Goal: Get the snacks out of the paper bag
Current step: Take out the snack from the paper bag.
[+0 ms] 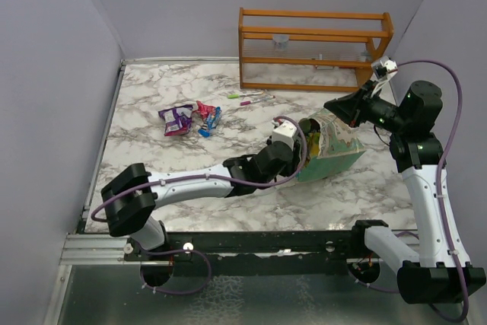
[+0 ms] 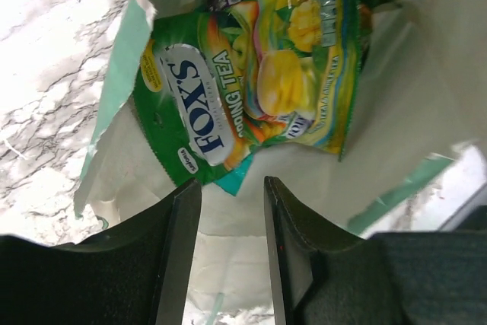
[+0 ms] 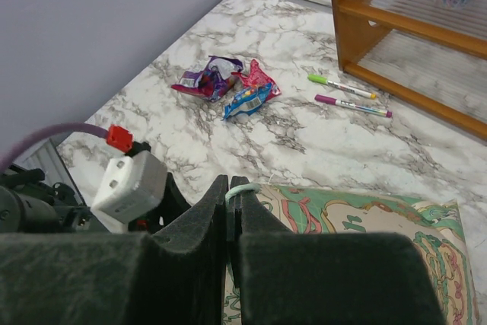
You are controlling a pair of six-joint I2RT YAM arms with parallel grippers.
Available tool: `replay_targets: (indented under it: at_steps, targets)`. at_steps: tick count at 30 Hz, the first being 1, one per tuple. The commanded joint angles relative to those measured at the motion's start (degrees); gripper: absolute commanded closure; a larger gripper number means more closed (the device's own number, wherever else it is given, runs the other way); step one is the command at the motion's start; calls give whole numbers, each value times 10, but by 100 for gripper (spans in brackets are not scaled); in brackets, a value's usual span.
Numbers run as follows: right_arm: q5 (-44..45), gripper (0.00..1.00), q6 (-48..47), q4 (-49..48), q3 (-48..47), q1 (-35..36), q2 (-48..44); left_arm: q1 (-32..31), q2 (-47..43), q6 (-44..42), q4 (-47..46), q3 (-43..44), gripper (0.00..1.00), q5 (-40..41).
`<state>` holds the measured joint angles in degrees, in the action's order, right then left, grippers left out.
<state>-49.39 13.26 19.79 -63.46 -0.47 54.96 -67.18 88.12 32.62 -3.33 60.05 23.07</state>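
My left pincer (image 2: pixel 230 188) stands open inside the paper bag (image 2: pixel 426 81), with the green-yellow packet (image 2: pixel 251 89) at frame centre, just ahead. My right pincer (image 3: pixel 233 192) clamps the bag's handle. Extraction step in hand; next, advance and close on the packet.
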Motion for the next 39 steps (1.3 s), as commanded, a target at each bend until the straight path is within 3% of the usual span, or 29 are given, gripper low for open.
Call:
replay_targets:
  at_steps: [1,5,13,22,25,34,39]
  targets:
    - [3,97,1,-5,-5,0,-11,-1,41,-29,11,36,59,49]
    - [5,97,0,-3,-5,0,-12,-2,80,-37,0,54,57,49]
    - [5,97,-1,-1,-6,0,-11,-1,140,-45,1,74,39,42]
    - [6,97,-2,1,-8,0,-9,-1,174,-59,-17,73,27,13]
    - [6,97,-2,0,-9,0,-8,-1,166,-62,-35,56,9,-1]
    - [2,97,2,-4,-6,0,-5,4,203,-75,-31,81,8,-11]
    - [6,97,0,0,-9,0,-6,18,244,-91,-42,104,19,-26]
